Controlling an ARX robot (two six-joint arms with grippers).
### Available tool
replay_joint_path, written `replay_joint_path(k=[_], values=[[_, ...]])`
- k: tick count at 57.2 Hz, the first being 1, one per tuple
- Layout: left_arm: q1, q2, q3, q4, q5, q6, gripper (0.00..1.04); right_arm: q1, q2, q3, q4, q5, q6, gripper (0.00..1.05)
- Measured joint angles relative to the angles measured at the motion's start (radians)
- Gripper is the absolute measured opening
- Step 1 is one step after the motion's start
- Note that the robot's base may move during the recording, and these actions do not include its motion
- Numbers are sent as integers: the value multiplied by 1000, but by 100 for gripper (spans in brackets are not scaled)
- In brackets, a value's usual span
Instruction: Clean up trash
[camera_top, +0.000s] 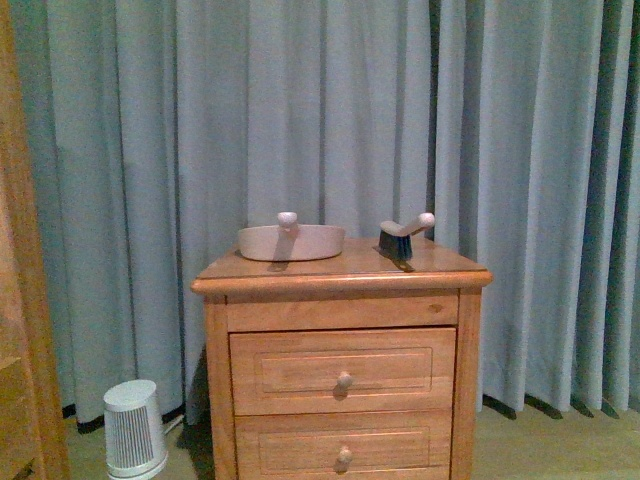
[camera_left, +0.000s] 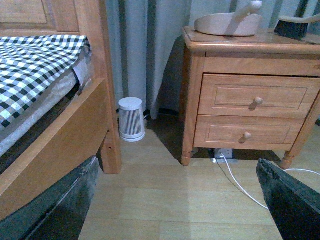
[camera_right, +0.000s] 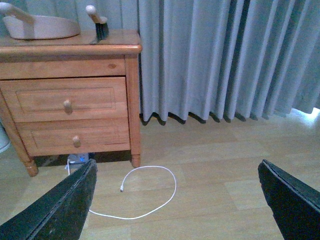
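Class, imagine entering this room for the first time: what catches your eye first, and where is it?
A wooden nightstand stands centre against grey-blue curtains, with a beige dustpan and a dark-bristled brush side by side on top. On the floor, a small white ribbed appliance sits between it and a bed with black-and-white checked bedding, and a white cable loops near its front.

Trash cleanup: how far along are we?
Nothing looks done. The dustpan and brush sit untouched on the nightstand. The left gripper and right gripper are both open and empty. No tissue wad shows in any view, so finding and clearing it is all left.
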Motion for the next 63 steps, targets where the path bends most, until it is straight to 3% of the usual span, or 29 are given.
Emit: replay_joint_path(k=[63], values=[[0,0,0,0,0,0,97,0,0,0,0,0,0,97]])
